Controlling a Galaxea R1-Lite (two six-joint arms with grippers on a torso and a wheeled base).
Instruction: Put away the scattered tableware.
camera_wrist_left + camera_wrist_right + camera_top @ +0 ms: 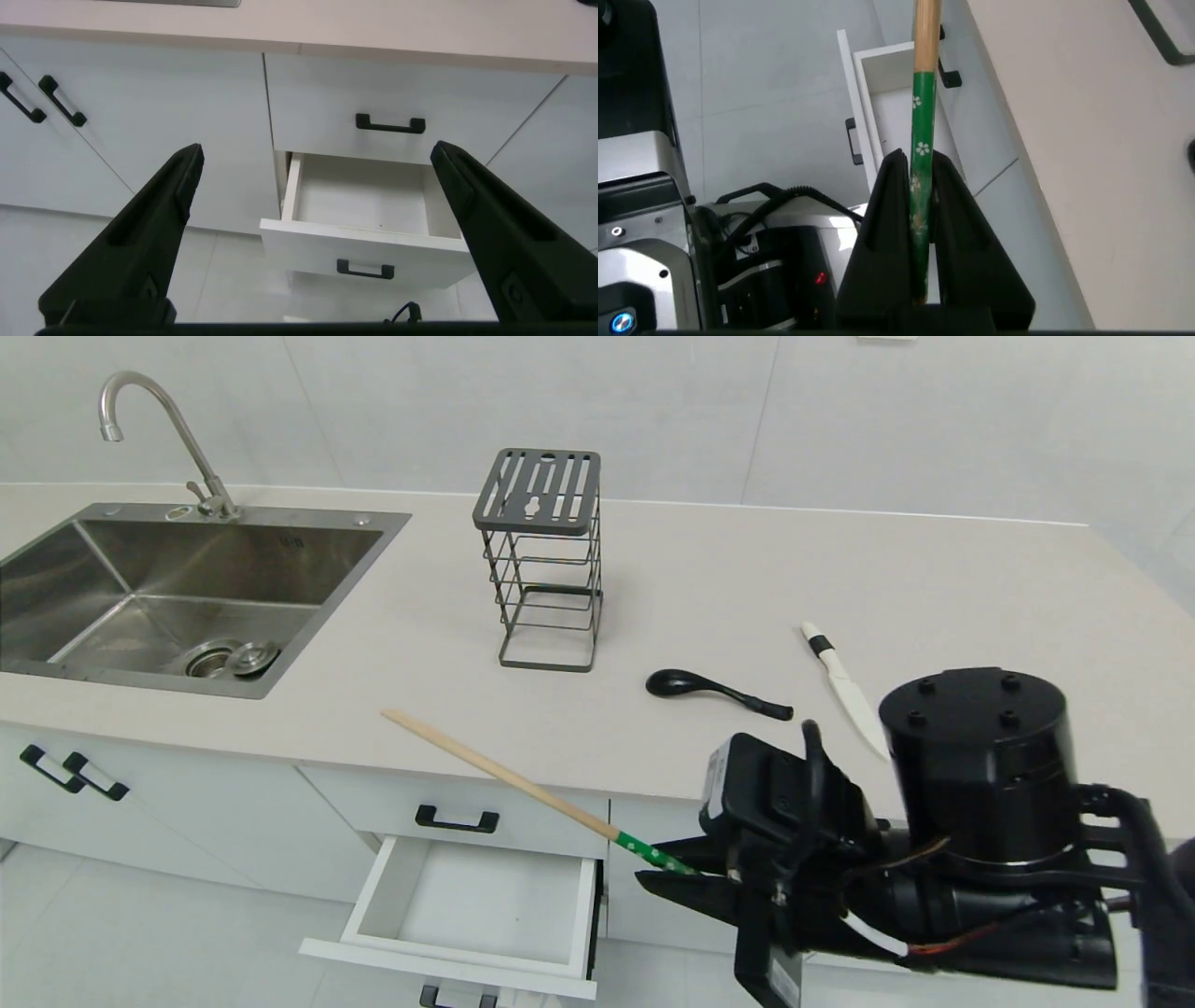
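Wooden chopstick (504,775), green end pinched in the right gripper (918,173). Left gripper (316,173) spread wide, open drawer (364,254) ahead of it.

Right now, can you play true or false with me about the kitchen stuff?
1. The right hand holds a chopstick. True.
2. The drawer is open. True.
3. The spoon is in the drawer. False: it lies on the counter.
4. The knife stands in the rack. False: it lies on the counter, near the spoon.
5. The left hand is open and holds nothing. True.
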